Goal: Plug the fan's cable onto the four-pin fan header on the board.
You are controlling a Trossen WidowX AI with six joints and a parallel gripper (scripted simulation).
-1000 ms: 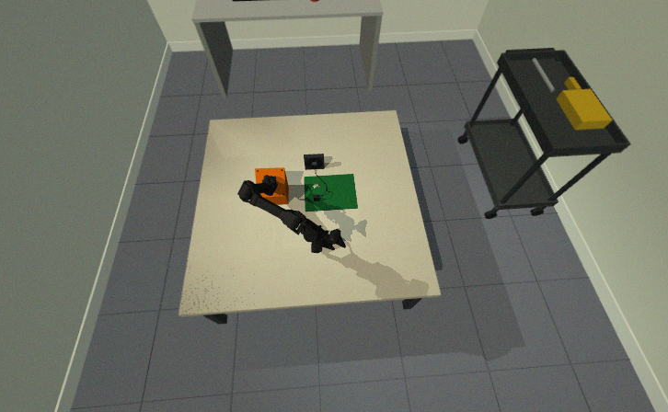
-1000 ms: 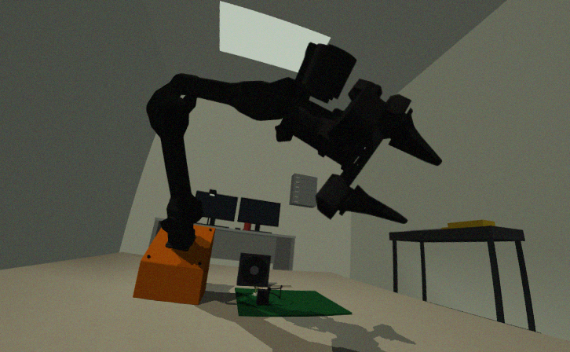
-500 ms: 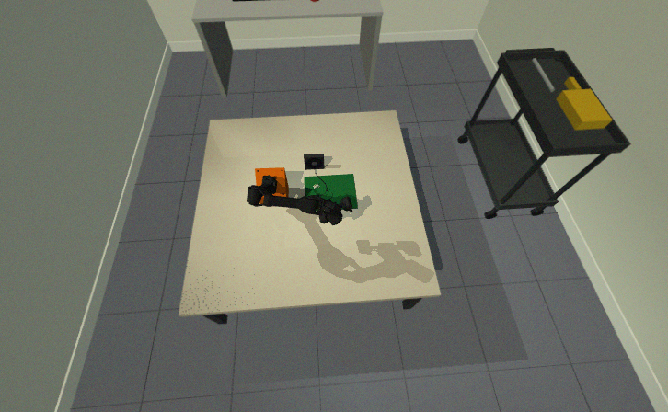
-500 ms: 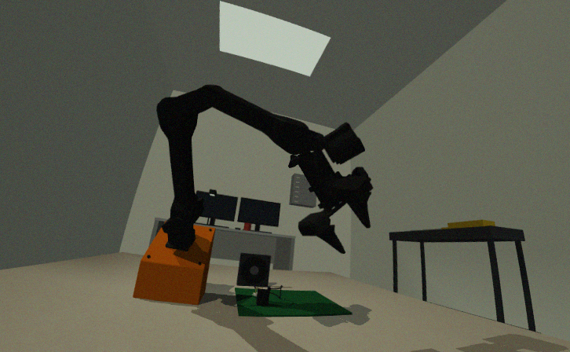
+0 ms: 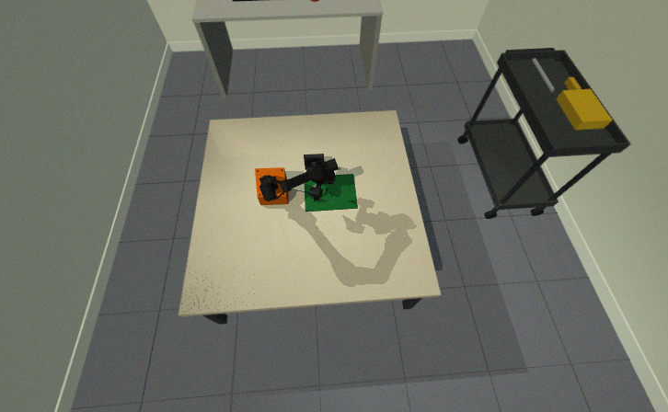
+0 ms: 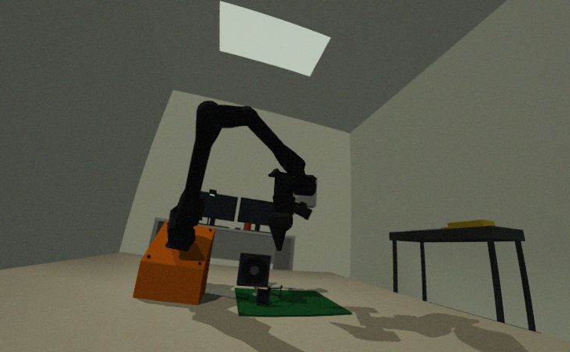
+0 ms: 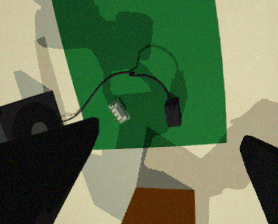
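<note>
Green and flat, the oblong circuit board point(image 7: 139, 50) is seen lying on the beige surface point(image 5: 275, 266), with the orange arm-base block point(image 6: 173, 271) just beside it at 9 o'clock in the exterior view. Behind it the black square fan point(image 6: 253, 269) stands upright. In the wrist view the small dark cable plug point(image 7: 172, 111) lies on the board, long axis roughly 12 to 6, apart from the pale four-pin header point(image 7: 118, 111) at its 9 o'clock. The black gripper point(image 6: 279, 242) hangs above, fingers spread wide, nothing held.
</note>
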